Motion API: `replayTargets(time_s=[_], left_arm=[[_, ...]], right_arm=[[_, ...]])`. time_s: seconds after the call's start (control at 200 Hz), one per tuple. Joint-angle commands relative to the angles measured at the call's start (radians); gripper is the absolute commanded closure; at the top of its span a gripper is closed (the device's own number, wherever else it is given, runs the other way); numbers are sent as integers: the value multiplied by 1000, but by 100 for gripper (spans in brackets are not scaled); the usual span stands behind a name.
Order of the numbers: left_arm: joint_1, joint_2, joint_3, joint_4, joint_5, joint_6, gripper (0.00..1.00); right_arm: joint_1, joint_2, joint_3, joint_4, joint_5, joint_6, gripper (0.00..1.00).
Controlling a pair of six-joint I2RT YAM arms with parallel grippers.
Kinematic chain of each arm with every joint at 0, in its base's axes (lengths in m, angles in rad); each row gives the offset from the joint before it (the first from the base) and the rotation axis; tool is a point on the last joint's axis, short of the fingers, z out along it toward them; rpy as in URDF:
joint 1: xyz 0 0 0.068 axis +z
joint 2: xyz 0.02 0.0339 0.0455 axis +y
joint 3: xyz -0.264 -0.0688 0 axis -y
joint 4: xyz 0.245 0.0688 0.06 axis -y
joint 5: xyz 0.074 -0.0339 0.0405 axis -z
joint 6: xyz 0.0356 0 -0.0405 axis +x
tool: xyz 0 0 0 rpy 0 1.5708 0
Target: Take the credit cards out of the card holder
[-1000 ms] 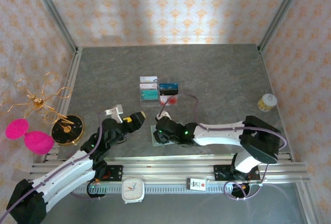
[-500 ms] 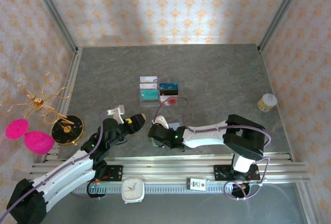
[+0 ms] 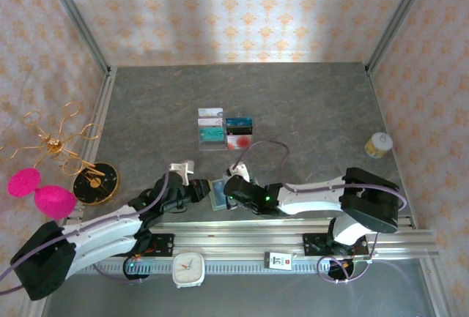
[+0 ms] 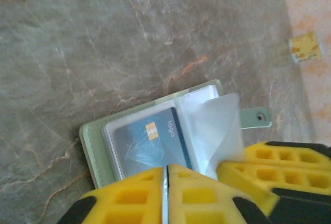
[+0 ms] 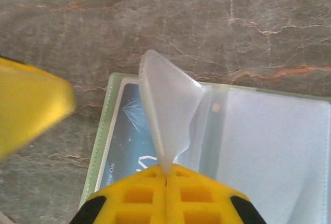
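The card holder [image 4: 92, 151] has a matt, soft, leather-like green cover. Its sleeve [image 5: 168, 105] is clear glossy plastic, creased. The card [image 4: 145, 141] is smooth blue plastic. The table [image 4: 77, 38] looks like matt, veined grey stone. The fingers [image 5: 129, 203] of the right gripper [image 5: 165, 175] are matt yellow plastic.

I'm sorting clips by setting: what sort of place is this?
Probably a robot test booth, not a home: wallpapered panel walls, aluminium frame rails, a grey stone-look tabletop.

Top overhead, facing down; wrists close, sharing card holder [image 4: 93, 144].
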Motion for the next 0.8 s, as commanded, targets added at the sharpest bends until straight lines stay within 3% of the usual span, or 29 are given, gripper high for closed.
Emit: replayTargets(time_s=[0.0, 0.035, 0.15, 0.215, 0.415, 0.581, 0.796], left_arm=[[-17, 83, 50, 76, -28, 23, 93], [-20, 114, 63, 79, -26, 30, 93], [-47, 214, 112, 118, 6, 42, 88], [-75, 261, 151, 125, 11, 51, 84], [-146, 424, 253, 149, 40, 72, 82], [-181, 585, 349, 149, 91, 81, 82], [-179, 460, 312, 85, 26, 66, 75]], right_arm=[[-3, -30, -16, 67, -2, 59, 100], [-3, -36, -21, 69, -2, 65, 99], [-4, -75, -38, 29, 42, 112, 74], [-4, -134, -68, 14, 84, 142, 67], [-4, -347, -147, -85, 223, 202, 67], [-7, -468, -194, -104, 239, 215, 68], [-28, -478, -199, -73, 158, 172, 73]])
